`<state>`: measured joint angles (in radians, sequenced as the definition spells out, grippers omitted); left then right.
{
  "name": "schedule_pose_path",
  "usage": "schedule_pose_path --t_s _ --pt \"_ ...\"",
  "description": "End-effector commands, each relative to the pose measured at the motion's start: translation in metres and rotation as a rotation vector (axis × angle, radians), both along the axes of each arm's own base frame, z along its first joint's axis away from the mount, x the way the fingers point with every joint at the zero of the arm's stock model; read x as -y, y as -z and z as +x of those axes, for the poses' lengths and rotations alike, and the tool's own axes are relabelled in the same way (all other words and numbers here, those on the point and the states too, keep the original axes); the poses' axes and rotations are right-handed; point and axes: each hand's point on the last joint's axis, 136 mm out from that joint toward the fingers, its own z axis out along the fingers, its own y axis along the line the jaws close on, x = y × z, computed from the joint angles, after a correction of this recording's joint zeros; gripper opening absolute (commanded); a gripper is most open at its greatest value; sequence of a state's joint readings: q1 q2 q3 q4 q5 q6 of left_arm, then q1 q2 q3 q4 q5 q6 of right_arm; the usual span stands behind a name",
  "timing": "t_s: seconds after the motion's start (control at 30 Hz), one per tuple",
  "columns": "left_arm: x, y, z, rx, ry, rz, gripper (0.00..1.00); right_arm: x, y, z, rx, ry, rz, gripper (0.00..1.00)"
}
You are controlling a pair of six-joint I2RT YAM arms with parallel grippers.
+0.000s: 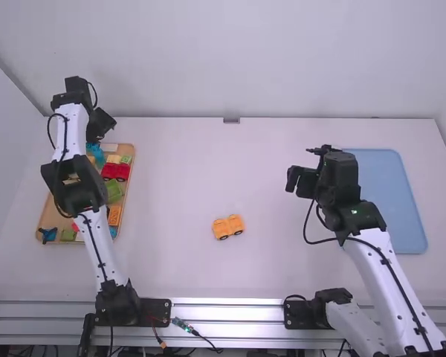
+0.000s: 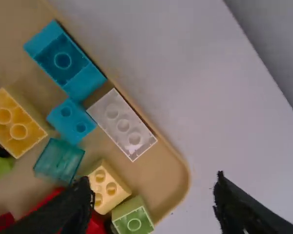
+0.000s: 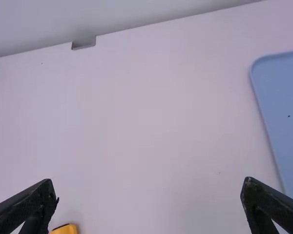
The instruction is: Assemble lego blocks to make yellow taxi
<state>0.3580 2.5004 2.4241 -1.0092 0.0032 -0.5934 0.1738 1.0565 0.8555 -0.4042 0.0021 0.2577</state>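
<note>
The wooden tray (image 2: 178, 195) is the landmark here. The left gripper (image 1: 100, 125) hangs at its far end, fingers partly open and nothing between them. The right gripper (image 1: 300, 169) is well to the right of the wooden tray, over the table; its fingers are parted too, and they grasp nothing.

The yellow wheeled piece (image 1: 227, 225), the taxi so far (rather orange, to be fair), lies on the table to the right of the wooden tray and well apart from it, black wheels showing along one side.

Inside the wooden tray's far end lie a white block (image 2: 121, 125), a blue block (image 2: 66, 63), a yellow block (image 2: 14, 122), a pale yellow block (image 2: 107, 187) and, by the corner, a green block (image 2: 133, 217). A red piece (image 1: 116, 172) sits against the wooden tray's right side.

The table (image 1: 171, 186) around the wooden tray is smooth, matte and white. A blue tray (image 1: 390, 201) lies far to the right of the wooden tray. Beyond the wooden tray, a plain pale wall (image 1: 208, 59) rises behind the table; nearer the camera than it runs a silvery metal rail (image 1: 230, 312).
</note>
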Motion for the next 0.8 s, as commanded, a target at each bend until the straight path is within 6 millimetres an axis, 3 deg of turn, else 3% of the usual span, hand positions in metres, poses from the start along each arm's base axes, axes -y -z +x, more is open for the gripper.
schedule_pose_path --t_s 0.0,0.23,0.33,0.43,0.57,0.77 --pt "0.006 0.021 -0.009 -0.043 -0.086 -0.056 0.57 -0.003 -0.014 0.005 0.034 -0.008 0.004 1.0" --pt "0.003 0.035 -0.031 -0.121 -0.261 -0.065 0.24 -0.003 -0.014 0.005 0.034 -0.008 0.004 1.0" --pt "-0.003 0.039 -0.039 -0.136 -0.368 -0.053 0.31 -0.003 -0.014 0.005 0.034 -0.009 0.005 1.0" --pt "0.0 0.04 -0.042 -0.146 -0.397 -0.071 0.54 -0.003 -0.014 0.005 0.034 -0.009 0.006 1.0" --pt "0.001 0.042 -0.042 -0.146 -0.41 -0.078 0.49 -0.003 -0.014 0.006 0.035 -0.009 0.006 0.99" --pt "0.002 0.044 -0.047 -0.151 -0.506 -0.105 0.53 -0.003 -0.014 0.005 0.033 -0.008 0.004 1.0"
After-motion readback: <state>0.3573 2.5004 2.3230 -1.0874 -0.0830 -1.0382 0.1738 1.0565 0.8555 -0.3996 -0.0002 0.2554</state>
